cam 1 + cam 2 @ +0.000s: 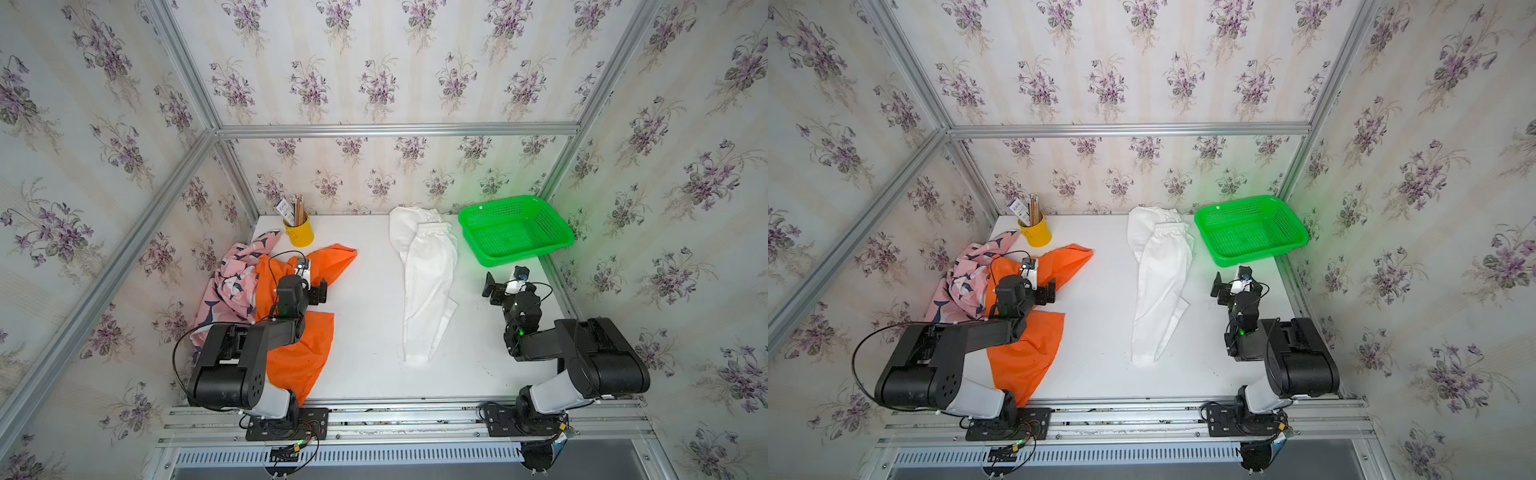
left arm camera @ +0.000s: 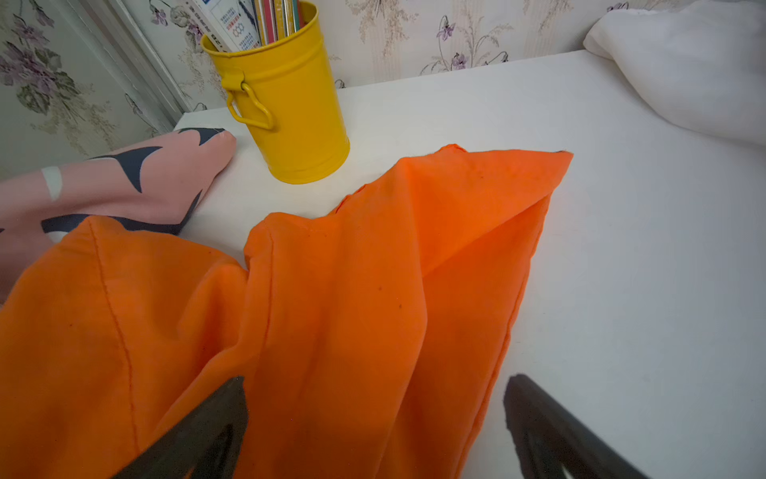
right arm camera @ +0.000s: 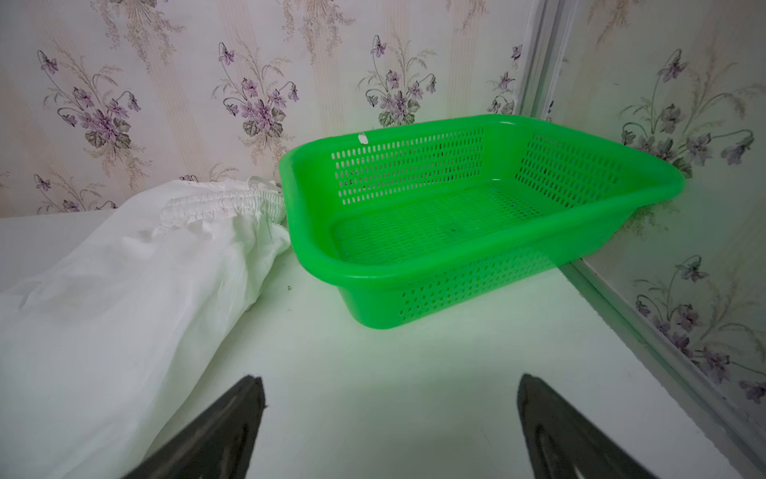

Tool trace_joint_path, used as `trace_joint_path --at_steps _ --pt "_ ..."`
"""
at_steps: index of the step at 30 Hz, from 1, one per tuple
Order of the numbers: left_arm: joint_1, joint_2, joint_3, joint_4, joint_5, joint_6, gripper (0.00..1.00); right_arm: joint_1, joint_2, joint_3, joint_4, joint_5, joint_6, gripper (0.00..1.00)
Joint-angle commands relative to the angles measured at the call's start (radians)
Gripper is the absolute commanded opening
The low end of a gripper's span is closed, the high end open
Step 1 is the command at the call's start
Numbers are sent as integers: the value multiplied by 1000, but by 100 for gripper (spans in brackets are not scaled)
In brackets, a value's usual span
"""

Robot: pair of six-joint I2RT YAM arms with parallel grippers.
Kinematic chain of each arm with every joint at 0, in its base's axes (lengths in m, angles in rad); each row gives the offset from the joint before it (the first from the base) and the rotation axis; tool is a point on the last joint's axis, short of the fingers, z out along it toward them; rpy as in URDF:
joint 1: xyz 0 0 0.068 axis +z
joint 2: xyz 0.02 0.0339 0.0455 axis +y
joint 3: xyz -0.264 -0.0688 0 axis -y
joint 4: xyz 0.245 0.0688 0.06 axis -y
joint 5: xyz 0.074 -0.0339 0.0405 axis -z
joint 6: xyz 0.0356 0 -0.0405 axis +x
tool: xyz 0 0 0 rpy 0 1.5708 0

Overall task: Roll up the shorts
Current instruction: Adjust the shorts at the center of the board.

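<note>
Wide open and empty, the left end effector [image 2: 375, 385] hangs over the orange shorts [image 1: 299, 361], which overlap the pink whale-print shorts [image 1: 232, 286]. Equally open and empty, the right end effector [image 3: 389, 381] hangs beside the white shorts [image 1: 428, 291].

In both top views the left arm [image 1: 266, 332] hides the middle of the orange shorts [image 1: 301, 357], which cover 1 side of the pink whale-print shorts [image 1: 232, 282]. The right wrist view cuts off the white shorts [image 3: 103, 315]; the left wrist view cuts off the pencils [image 2: 275, 20].
</note>
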Motion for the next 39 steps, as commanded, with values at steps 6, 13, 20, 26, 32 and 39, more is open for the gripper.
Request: trace_joint_path --at_steps 6,13,20,26,32,39 --pt "2 -2 5 16 5 -4 100 -1 -4 1 30 3 9 100" --pt "2 -1 5 15 7 -4 100 -1 -3 1 29 3 9 100" --pt "-57 -122 116 -261 -173 -15 100 5 -102 19 -83 144 56 100" --pt "-163 -286 284 -666 -242 -181 100 7 -252 245 -633 6 129 98" --pt "-342 -188 477 -913 -104 -348 100 34 -219 495 -1046 -236 317 87" --pt "-512 180 774 -1097 112 -467 100 209 -173 570 -1216 -263 346 79"
